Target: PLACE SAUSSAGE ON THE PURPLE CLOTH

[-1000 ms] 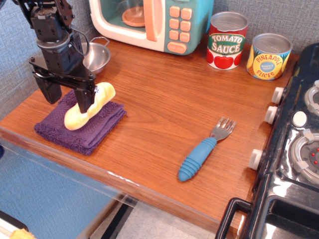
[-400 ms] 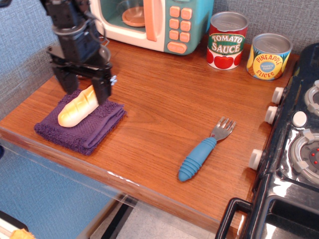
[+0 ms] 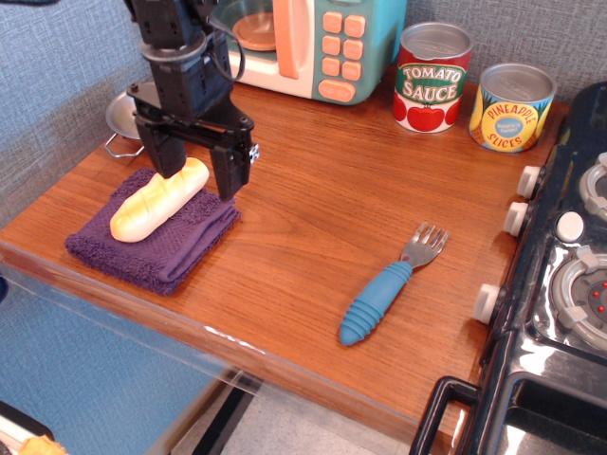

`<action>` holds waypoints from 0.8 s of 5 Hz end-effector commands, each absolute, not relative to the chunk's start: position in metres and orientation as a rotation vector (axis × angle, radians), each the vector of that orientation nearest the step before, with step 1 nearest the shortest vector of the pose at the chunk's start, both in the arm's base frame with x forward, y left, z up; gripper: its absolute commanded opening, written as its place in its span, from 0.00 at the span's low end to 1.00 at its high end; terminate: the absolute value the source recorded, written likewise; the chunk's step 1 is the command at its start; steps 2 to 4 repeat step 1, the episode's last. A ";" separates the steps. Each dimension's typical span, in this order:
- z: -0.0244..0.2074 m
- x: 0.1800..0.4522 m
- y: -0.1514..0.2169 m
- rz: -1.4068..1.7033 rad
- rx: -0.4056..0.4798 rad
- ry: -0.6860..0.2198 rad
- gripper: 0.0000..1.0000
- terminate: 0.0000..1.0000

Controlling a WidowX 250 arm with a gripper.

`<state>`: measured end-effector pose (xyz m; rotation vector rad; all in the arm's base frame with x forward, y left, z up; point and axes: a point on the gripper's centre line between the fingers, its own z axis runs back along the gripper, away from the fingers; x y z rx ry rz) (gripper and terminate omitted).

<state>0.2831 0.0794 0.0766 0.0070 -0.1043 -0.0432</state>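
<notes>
The pale yellow-cream saussage (image 3: 152, 202) lies diagonally on the folded purple cloth (image 3: 152, 237) at the table's front left corner. My gripper (image 3: 194, 173) is open, raised a little above the saussage's far right end. Its two black fingers (image 3: 229, 171) straddle that end without holding it. The saussage's tip is partly hidden behind the fingers.
A small metal pot (image 3: 125, 116) sits behind the arm at the left. A toy microwave (image 3: 303, 43) stands at the back, with a tomato sauce can (image 3: 432, 78) and a pineapple can (image 3: 512, 106) to its right. A blue-handled fork (image 3: 384, 289) lies front right. A toy stove (image 3: 560, 275) borders the right edge.
The gripper let go of the saussage, which now rests on the cloth. The gripper rose and moved right and back. The metal pot has come into view behind the arm.
</notes>
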 end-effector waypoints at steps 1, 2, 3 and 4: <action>0.094 0.285 0.081 -0.043 0.025 -0.156 1.00 1.00; 0.094 0.285 0.081 -0.043 0.025 -0.156 1.00 1.00; 0.094 0.285 0.081 -0.043 0.025 -0.156 1.00 1.00; 0.094 0.285 0.081 -0.043 0.025 -0.156 1.00 1.00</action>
